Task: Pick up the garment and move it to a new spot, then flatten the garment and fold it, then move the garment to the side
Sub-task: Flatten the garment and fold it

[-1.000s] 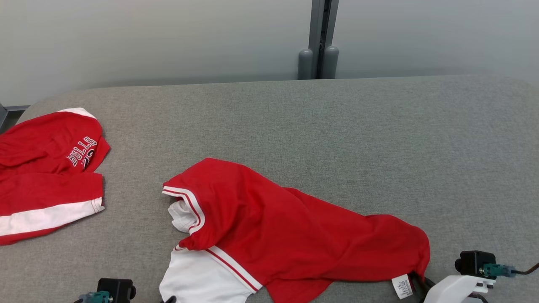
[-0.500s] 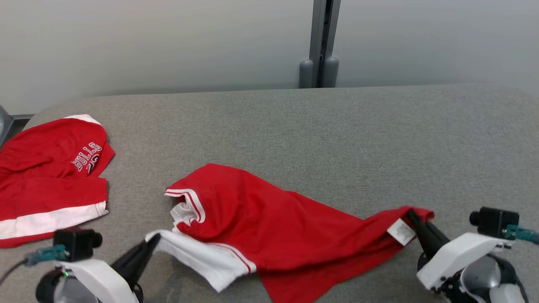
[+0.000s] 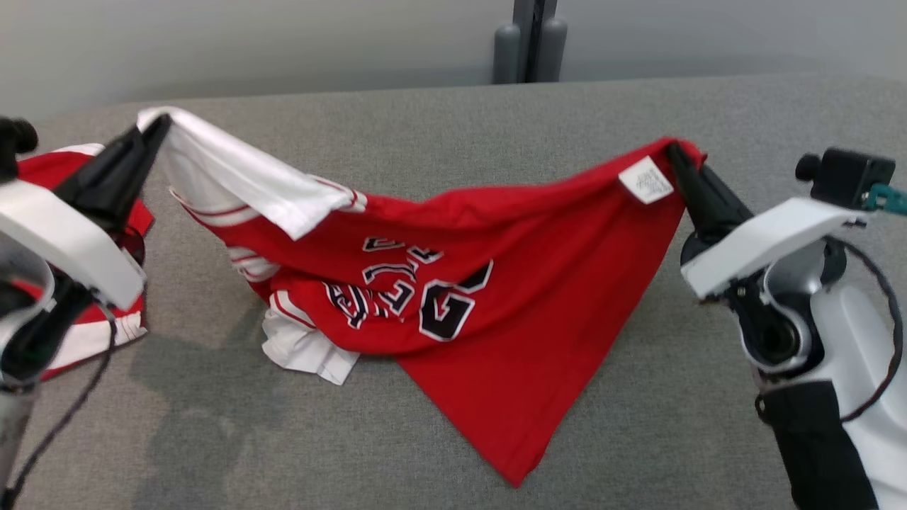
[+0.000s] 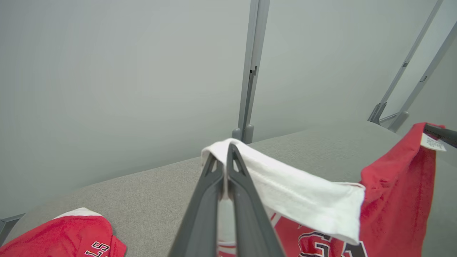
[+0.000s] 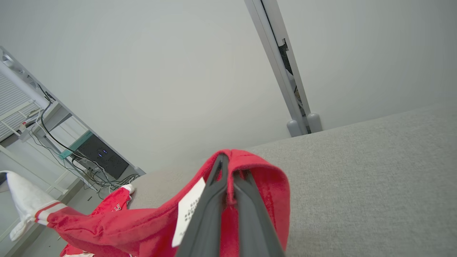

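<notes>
Change noted: half a second ago the red and white basketball jersey with black lettering (image 3: 510, 283) lay slack on the grey fabric-covered worktop (image 3: 453, 120), both held corners low. It now hangs spread between the two arms, corners raised and printed face turned towards the head camera. The lift is judged to be under way, with the move to a new spot and the flattening not yet begun.

The left fingers (image 3: 145, 138) are clenched on the white band of the jersey, which drapes over their tips and falls away to their right. A second red garment (image 3: 46, 166) lies on the worktop behind that arm, apart from the jersey.

Between the two sets of fingers the cloth sags. Its bunched white part and its lower red point appear to rest on the worktop below them.

The right fingers (image 3: 679, 161) are clenched on the red corner, a white care label (image 3: 646, 180) just left of their tips
</notes>
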